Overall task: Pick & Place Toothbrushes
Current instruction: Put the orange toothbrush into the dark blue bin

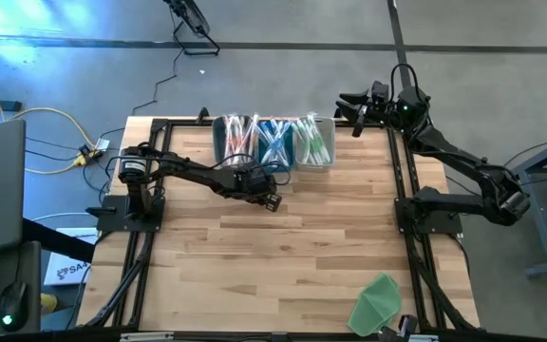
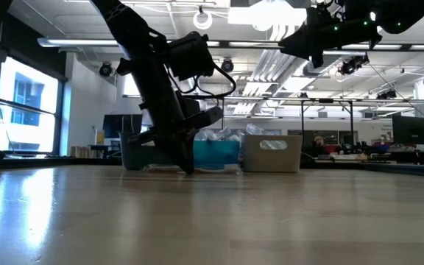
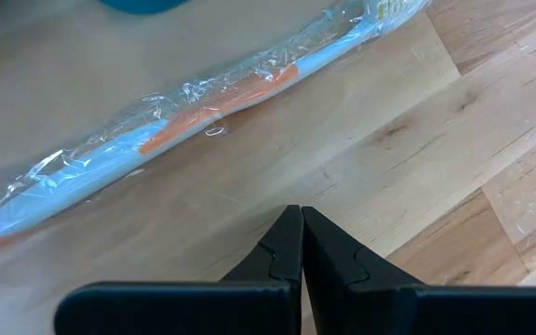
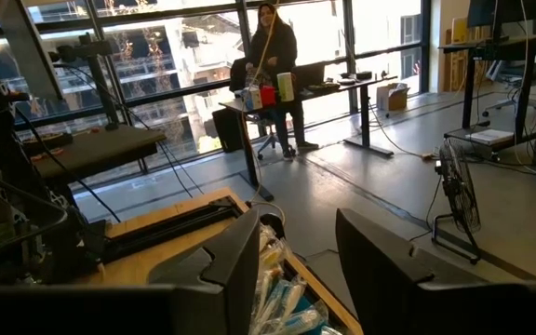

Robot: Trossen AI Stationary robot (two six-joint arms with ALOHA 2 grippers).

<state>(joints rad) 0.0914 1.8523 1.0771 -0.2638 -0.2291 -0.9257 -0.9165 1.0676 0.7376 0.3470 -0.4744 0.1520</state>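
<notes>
While the left gripper [image 1: 272, 200] sits low over the wooden surface [image 1: 283, 256], just in front of the row of bins, its two dark fingers [image 3: 287, 251] are pressed together with nothing between them. The left wrist view shows one toothbrush [image 3: 194, 121] lying flat on the surface just ahead of those fingertips, apart from them: it is sealed in a clear crinkled wrapper, with a light blue handle and orange parts, and lies slantwise across the planks. The other toothbrushes [image 1: 273, 141] stand bundled in three bins at the far edge of the surface, a dark grey bin [image 1: 224, 142], a blue bin [image 2: 216, 153] in the middle and a pale bin [image 2: 272, 153], with pink and orange brushes toward the left, blue in the middle and green toward the right arm's side. In the low view the left arm comes down in front of the grey and blue bins, its tip close to the surface. The right gripper [image 1: 354, 112] hangs high in the air beyond the far right corner of the surface, near the pale bin but well above it; its fingers [image 4: 217, 270] are spread apart and hold nothing. A green cloth-like sheet [image 1: 376, 302] lies near the front right edge of the surface, well apart from both grippers. A person [image 4: 273, 70] stands at a desk far off in the room behind.
</notes>
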